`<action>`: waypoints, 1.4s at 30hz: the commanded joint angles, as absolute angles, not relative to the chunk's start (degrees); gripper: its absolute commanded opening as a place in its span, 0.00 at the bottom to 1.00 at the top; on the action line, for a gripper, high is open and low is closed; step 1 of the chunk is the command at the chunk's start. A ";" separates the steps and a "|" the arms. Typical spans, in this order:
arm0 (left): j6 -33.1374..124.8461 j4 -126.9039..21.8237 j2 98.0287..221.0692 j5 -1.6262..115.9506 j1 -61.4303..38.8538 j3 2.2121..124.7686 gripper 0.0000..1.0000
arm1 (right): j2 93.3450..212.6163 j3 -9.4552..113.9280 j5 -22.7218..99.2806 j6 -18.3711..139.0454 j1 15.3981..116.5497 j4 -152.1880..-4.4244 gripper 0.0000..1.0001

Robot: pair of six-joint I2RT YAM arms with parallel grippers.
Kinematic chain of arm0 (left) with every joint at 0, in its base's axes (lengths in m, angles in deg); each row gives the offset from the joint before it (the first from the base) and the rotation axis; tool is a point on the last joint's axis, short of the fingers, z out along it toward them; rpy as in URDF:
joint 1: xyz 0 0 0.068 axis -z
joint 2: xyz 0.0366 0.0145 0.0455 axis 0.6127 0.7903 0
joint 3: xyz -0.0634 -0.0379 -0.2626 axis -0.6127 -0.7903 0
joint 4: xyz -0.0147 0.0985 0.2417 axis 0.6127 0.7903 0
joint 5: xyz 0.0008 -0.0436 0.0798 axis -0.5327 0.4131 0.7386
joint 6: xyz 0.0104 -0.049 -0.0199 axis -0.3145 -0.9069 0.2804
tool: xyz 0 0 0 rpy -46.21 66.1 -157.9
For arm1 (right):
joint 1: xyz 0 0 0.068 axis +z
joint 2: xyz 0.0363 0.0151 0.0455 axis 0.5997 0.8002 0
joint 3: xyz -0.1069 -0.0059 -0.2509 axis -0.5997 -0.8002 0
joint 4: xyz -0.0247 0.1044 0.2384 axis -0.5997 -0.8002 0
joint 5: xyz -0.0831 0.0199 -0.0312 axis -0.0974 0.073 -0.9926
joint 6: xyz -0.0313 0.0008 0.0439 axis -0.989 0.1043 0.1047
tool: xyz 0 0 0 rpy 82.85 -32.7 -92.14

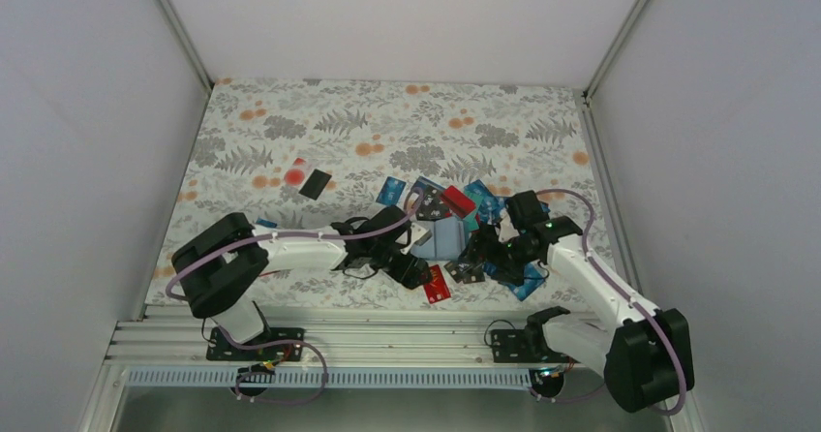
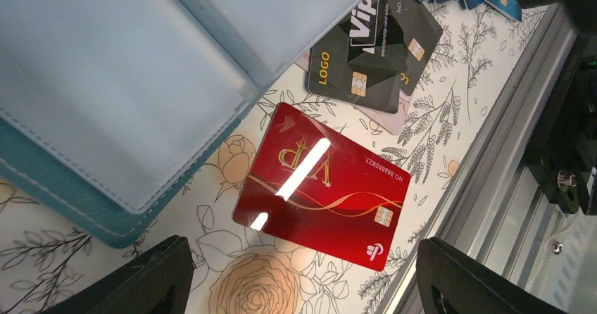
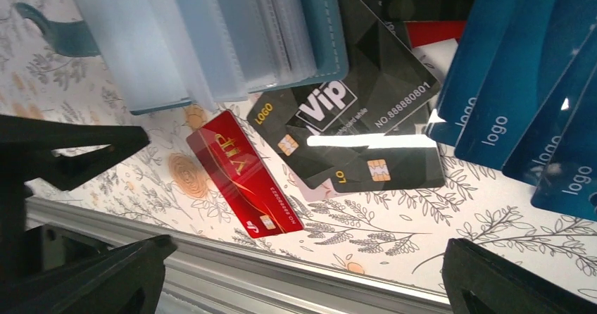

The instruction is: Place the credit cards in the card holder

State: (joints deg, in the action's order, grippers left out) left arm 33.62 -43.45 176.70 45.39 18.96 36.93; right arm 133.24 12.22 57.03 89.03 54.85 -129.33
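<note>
One red card (image 2: 320, 191) lies beneath the left gripper (image 2: 301, 242) (fingers (image 2: 151, 279) spread).

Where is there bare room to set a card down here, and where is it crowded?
Bare: the floral table's far strip, from the back wall to the credit cards, and its left side beyond the stray black card. Crowded: around the open card holder, with a red VIP card by the near rail.

Overhead, close wrist views share red card (image 2: 320, 187)
</note>
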 commanded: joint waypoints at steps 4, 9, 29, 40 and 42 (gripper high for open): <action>33.26 -49.46 180.59 43.98 20.59 37.95 0.79 | 129.87 9.67 58.93 89.01 55.68 -127.85 1.00; 33.27 -50.07 183.26 46.04 21.57 39.31 0.79 | 128.35 8.22 58.64 88.90 55.66 -128.24 1.00; 32.82 -51.02 186.76 44.78 27.70 39.58 0.79 | 125.94 -0.36 71.26 86.01 57.24 -129.89 1.00; 31.49 -53.56 184.04 43.12 27.92 39.60 0.79 | 129.30 -4.60 76.71 89.95 60.79 -121.05 0.97; 31.44 -53.94 184.78 42.60 27.87 39.78 0.79 | 129.57 -5.97 77.56 91.83 61.37 -119.12 0.96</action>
State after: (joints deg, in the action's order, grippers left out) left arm 32.11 -52.46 185.31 45.19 27.34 40.29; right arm 129.35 -3.93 74.08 87.96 59.72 -124.34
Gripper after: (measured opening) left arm 0.790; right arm 0.967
